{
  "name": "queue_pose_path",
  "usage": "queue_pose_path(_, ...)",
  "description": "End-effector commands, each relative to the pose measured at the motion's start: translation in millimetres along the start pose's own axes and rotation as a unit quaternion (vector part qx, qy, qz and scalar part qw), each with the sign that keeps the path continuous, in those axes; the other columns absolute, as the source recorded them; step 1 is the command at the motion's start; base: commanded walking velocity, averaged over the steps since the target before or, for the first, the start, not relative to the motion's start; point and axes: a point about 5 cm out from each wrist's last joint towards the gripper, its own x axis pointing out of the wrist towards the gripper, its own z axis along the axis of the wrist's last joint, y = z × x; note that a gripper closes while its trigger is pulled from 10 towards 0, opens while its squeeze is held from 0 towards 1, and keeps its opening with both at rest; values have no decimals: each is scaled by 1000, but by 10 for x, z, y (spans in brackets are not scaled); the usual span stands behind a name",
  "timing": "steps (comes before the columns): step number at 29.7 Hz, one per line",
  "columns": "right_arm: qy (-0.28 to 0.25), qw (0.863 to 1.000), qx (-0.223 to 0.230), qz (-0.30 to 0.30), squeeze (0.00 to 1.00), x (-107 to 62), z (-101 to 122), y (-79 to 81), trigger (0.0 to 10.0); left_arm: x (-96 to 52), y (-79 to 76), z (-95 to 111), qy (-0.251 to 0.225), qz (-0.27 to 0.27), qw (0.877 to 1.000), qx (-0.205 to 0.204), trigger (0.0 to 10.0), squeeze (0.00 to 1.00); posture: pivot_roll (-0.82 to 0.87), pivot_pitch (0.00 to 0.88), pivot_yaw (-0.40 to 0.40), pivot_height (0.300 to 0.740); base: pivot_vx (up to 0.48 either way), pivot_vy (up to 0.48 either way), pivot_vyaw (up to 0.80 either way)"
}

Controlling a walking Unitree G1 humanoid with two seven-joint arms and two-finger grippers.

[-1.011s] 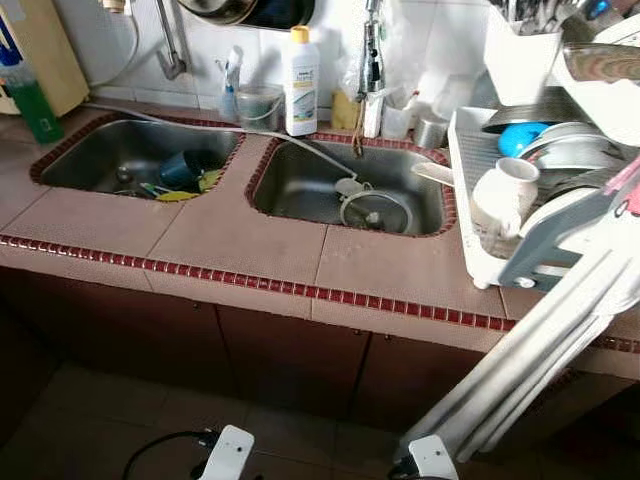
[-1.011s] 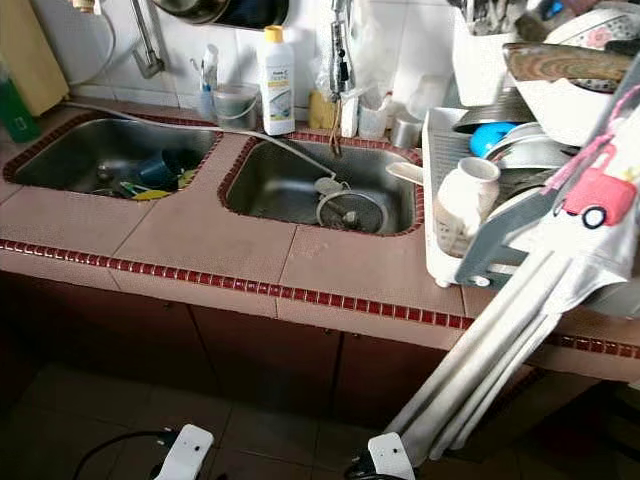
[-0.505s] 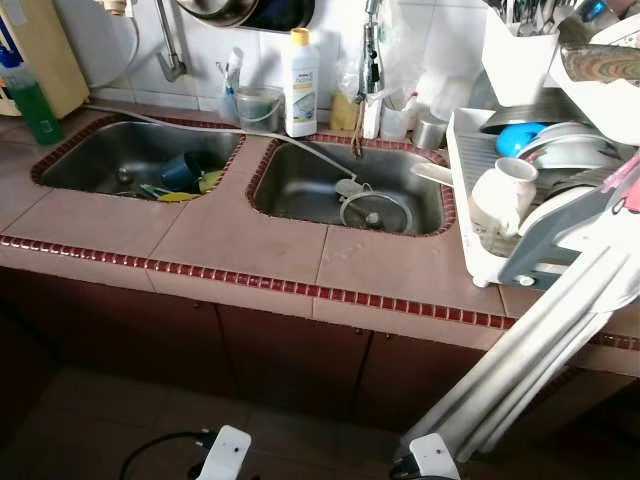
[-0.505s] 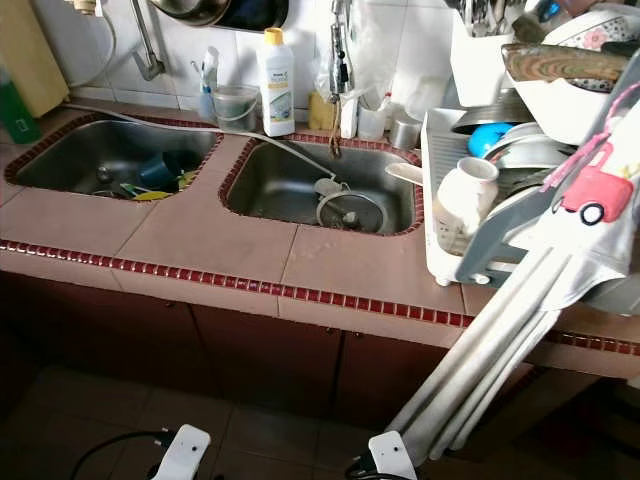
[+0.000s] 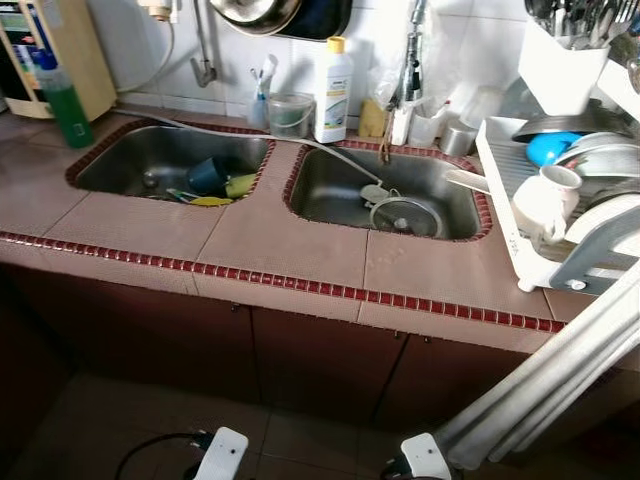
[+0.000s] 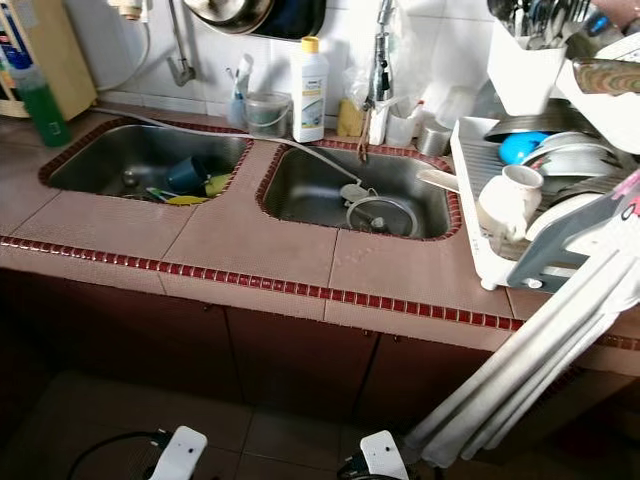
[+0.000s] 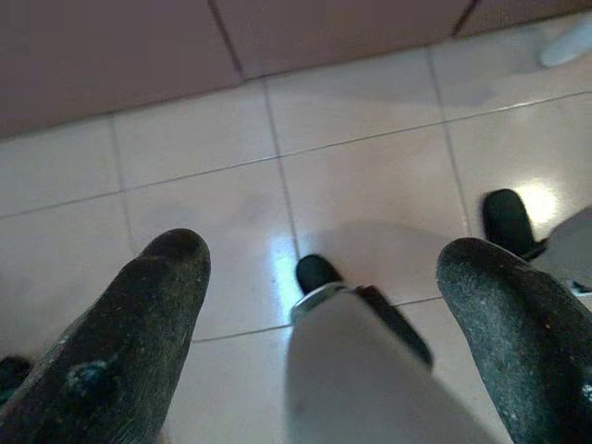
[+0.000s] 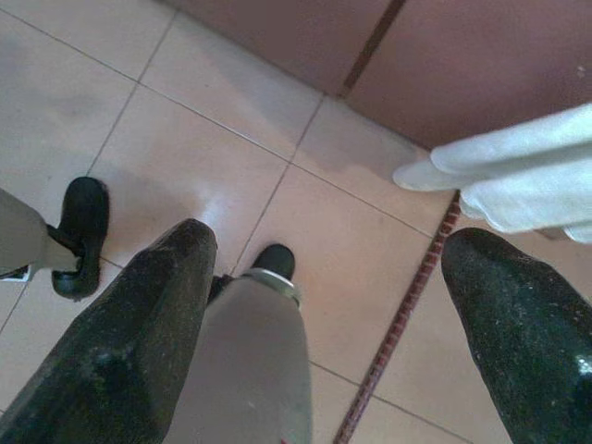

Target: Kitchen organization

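A tiled counter [image 5: 280,235] holds two steel sinks. The left sink [image 5: 125,165] contains a blue cup [image 5: 207,175] and some yellow-green items. In the right sink [image 5: 325,195] lie a round strainer [image 5: 405,215] and a white hose. A white dish rack [image 5: 507,215] on the right carries a white mug [image 5: 545,200], a blue bowl [image 5: 553,148] and plates. My left gripper [image 7: 324,314] and right gripper [image 8: 333,314] both hang open over the floor tiles, holding nothing.
A white detergent bottle [image 5: 333,90], a small tub [image 5: 288,113] and a tap stand behind the sinks. A green bottle [image 5: 62,95] is at the far left. A white cloth hangs in folds in front of the counter on the right. A black cable [image 5: 150,450] is attached to my left gripper.
The whole picture has shifted to the right, so the camera has turned left. Nothing on the counter has moved.
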Motion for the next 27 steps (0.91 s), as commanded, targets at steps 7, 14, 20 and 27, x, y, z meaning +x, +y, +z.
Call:
queue_pose_path(7, -5, 1000, -18, -1, 0, 0, 23, -39, 10000, 6, -13, 24, -2, -5, 1000, 18, 10000, 0, -126, 0, -36, 732, 0, 0, 0)
queue_pose_path(14, -7, 996, -88, 17, 0, -3, 49, -80, 10000, 9, -44, 84, -24, -27, 998, 48, 10000, 0, -114, 0, -54, 732, 0, 0, 0)
queue_pose_path(20, -11, 994, -112, 17, 0, -3, 83, -139, 10000, 7, -42, 93, -29, -30, 998, 53, 10000, 0, -108, 0, -67, 732, 0, 0, 0)
queue_pose_path(27, -24, 989, -143, 15, 0, 3, 155, -174, 10000, -7, 36, 44, -20, -13, 999, 48, 10000, 0, -99, 0, -84, 732, 0, 0, 0)
